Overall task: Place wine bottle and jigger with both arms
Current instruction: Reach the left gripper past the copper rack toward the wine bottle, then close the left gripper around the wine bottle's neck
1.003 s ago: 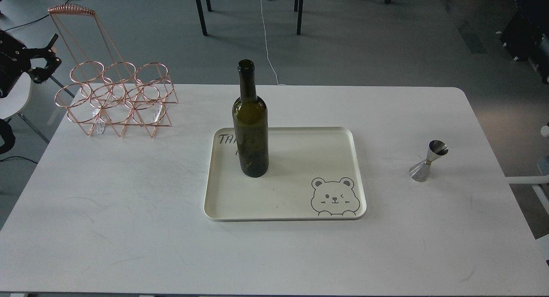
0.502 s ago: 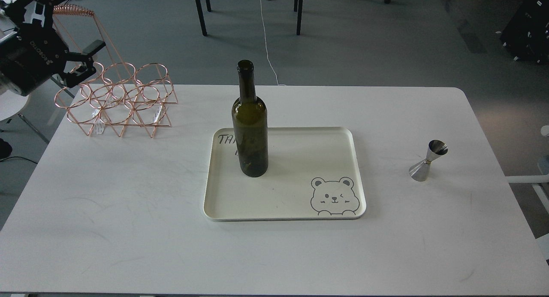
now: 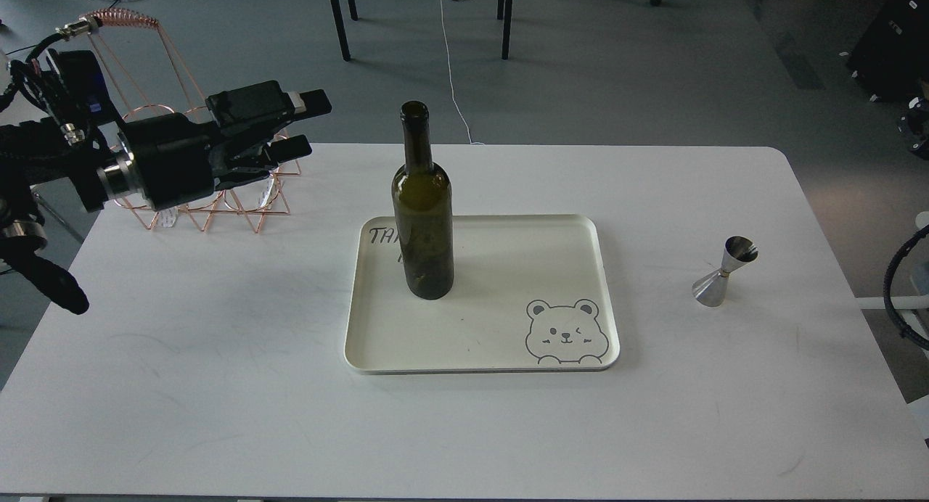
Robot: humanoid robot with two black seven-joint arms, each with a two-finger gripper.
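Nothing is placed yet: the left gripper [image 3: 308, 128], fingers apart and empty, points toward the wine bottle [image 3: 424, 219] upright on the tray [image 3: 508, 342]; the jigger [image 3: 724, 271] stands untouched on the table [image 3: 218, 379], right gripper unseen.

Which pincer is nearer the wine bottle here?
Left. The left pincer hovers open, apart from the wine bottle, on its left side. The right pincer is out of view.

The cream tray [image 3: 508, 342], lying to the right of the left claw [image 3: 308, 128] and nearer the camera, bears dark handwritten letters "TAN" at its far left corner, the rest hidden behind the bottle [image 3: 424, 219]; nothing else is readable
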